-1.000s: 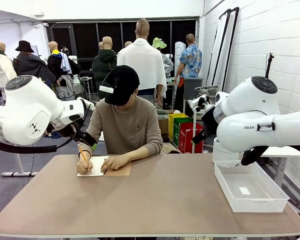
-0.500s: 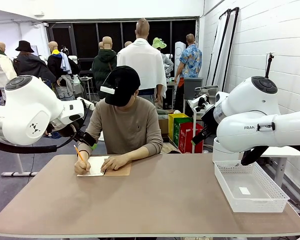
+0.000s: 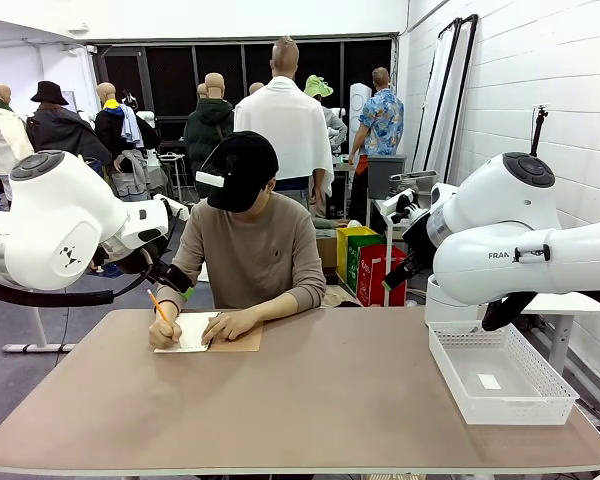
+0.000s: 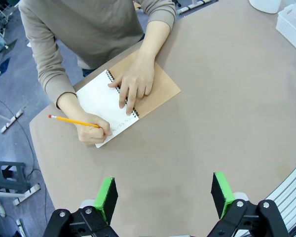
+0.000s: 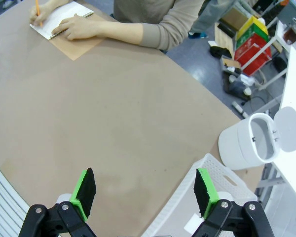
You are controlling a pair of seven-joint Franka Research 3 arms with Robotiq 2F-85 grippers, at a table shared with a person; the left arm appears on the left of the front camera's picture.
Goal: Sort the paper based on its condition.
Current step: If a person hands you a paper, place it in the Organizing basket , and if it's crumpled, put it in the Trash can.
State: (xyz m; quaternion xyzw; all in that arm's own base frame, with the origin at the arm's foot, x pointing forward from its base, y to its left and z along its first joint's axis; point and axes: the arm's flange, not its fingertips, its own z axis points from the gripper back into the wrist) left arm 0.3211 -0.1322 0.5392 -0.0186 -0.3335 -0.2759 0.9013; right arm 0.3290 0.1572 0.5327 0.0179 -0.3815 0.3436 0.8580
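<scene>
Tan table (image 3: 310,400), block wall (image 3: 560,90), left pincer (image 4: 164,190) spread

Notebook (image 3: 208,333) on table (image 3: 310,400) far-left, before the person (image 3: 250,250), basket (image 3: 500,375) at table's right edge, bin (image 5: 237,148) behind it

white brick wall (image 3: 540,70), dark windows (image 3: 170,75)

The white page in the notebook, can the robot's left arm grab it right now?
Probably not yet. The left gripper hangs open above bare table, but the person's writing hand and other hand both rest on the page, bound into the notebook.
</scene>
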